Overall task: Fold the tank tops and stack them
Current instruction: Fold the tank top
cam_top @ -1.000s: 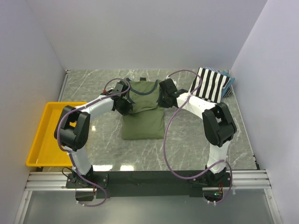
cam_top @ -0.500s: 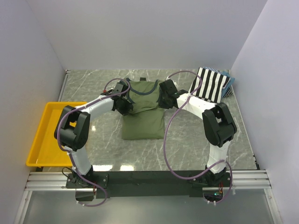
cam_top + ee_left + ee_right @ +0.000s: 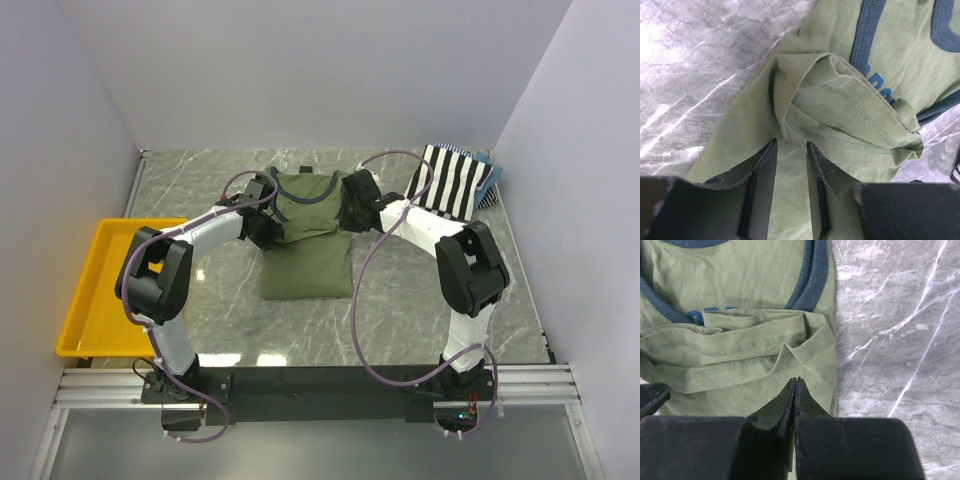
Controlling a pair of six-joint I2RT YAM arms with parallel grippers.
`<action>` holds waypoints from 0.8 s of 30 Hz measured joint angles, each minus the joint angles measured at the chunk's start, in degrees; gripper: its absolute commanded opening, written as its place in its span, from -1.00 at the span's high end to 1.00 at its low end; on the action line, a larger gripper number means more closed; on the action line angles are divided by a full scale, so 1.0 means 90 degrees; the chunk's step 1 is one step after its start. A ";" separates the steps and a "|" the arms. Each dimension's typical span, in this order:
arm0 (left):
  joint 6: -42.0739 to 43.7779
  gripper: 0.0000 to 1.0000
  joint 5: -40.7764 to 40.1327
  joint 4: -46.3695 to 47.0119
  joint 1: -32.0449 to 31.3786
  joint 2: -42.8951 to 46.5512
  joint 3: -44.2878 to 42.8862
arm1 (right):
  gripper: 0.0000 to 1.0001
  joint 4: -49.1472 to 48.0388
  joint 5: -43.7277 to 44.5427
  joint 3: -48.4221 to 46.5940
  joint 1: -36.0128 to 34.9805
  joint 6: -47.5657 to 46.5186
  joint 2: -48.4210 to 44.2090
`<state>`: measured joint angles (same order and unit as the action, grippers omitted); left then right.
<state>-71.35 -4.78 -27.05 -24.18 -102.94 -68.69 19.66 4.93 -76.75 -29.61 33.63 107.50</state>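
Flanking the olive-green tank top (image 3: 310, 255) at centre frame on the counter (image 3: 410, 300), both sit at its folded-up hem, apparently squaring the fold: left gripper (image 3: 790, 146) slightly parted, right gripper (image 3: 796, 384) clenched; striped tank top (image 3: 455, 182) lies upper right.

The olive tank top (image 3: 308, 240) is soft matt cloth with ribbed navy trim (image 3: 812, 275); the marbled table (image 3: 400, 300) gleams glossy.

Centre: olive tank top (image 3: 305, 265), folded; far-right corner: striped top (image 3: 455, 182).
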 measured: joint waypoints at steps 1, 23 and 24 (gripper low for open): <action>0.0000 0.30 0.0000 0.0002 0.0000 0.0000 0.0000 | 1.00 0.0000 0.0000 0.0000 0.0000 0.0000 0.0000; 0.0032 0.99 0.0070 0.0022 0.0051 -0.0134 -0.0163 | 1.00 0.0002 0.0002 0.0034 0.0000 -0.0002 -0.0002; 0.0034 0.99 0.0075 0.0027 0.0056 -0.0134 -0.0163 | 1.00 0.0000 0.0002 0.0036 0.0000 -0.0002 -0.0002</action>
<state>-71.05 -4.10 -26.81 -23.68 -104.14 -70.15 19.66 4.95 -76.42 -29.61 33.61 107.48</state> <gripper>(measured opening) 0.031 0.007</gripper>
